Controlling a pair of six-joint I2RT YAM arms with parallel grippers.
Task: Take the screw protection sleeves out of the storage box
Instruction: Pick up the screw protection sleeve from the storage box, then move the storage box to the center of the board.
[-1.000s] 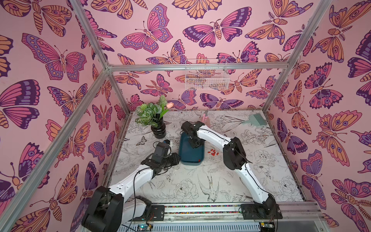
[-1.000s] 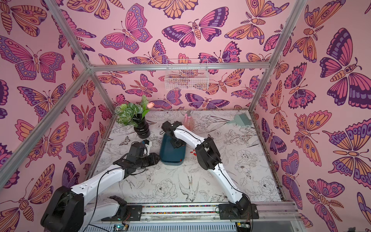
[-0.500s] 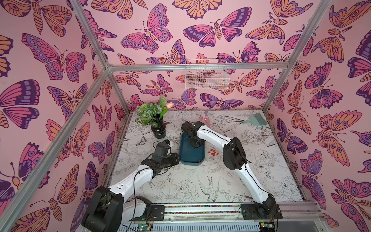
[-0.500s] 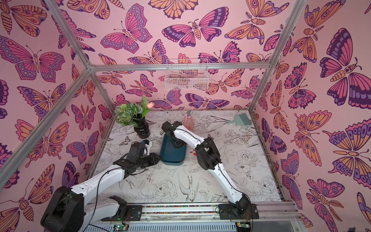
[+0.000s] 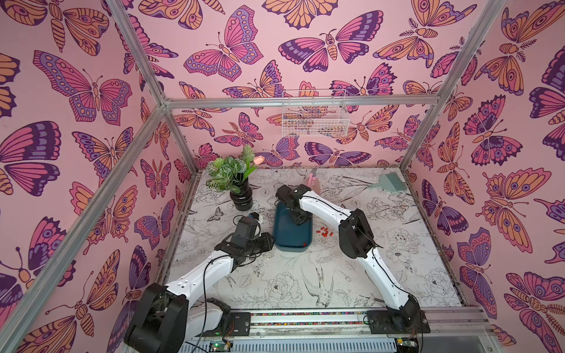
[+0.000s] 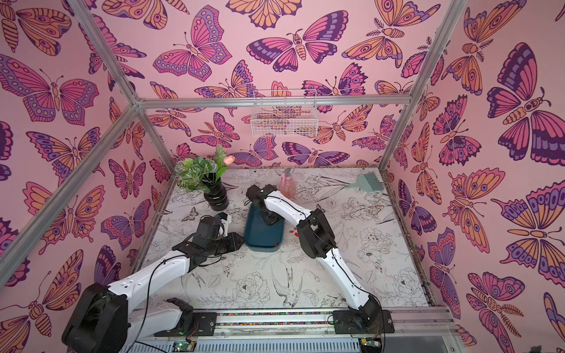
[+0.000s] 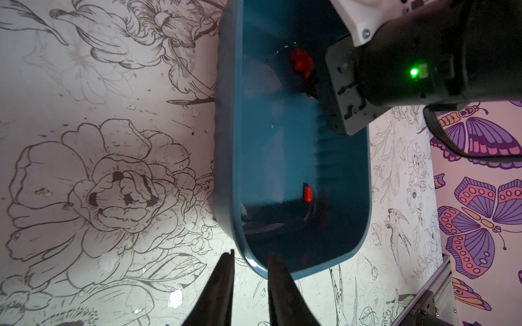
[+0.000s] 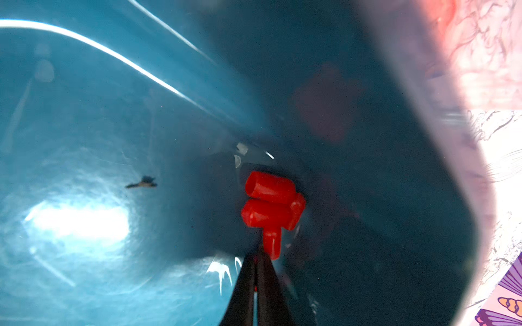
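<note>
The dark teal storage box (image 5: 292, 237) (image 6: 262, 237) lies mid-table. My right gripper (image 5: 298, 220) (image 8: 257, 251) reaches down inside it, shut, with a sliver of red between its fingers and one red screw protection sleeve (image 8: 272, 242) at its tip. Three more sleeves (image 8: 269, 197) (image 7: 301, 63) are bunched just beyond. A single sleeve (image 7: 308, 194) (image 5: 304, 244) lies near the box's front corner. Several sleeves (image 5: 324, 233) lie on the table right of the box. My left gripper (image 7: 250, 256) (image 5: 270, 241) straddles the box's near-left corner rim (image 7: 254, 265), part open.
A black vase with a leafy plant (image 5: 241, 198) stands behind and left of the box. A pink spray bottle (image 5: 313, 182) and a green brush (image 5: 389, 182) sit near the back wall. A white wire basket (image 5: 315, 122) hangs on that wall.
My right gripper has closed its fingers inside the box. Both arms have stayed almost in place.
</note>
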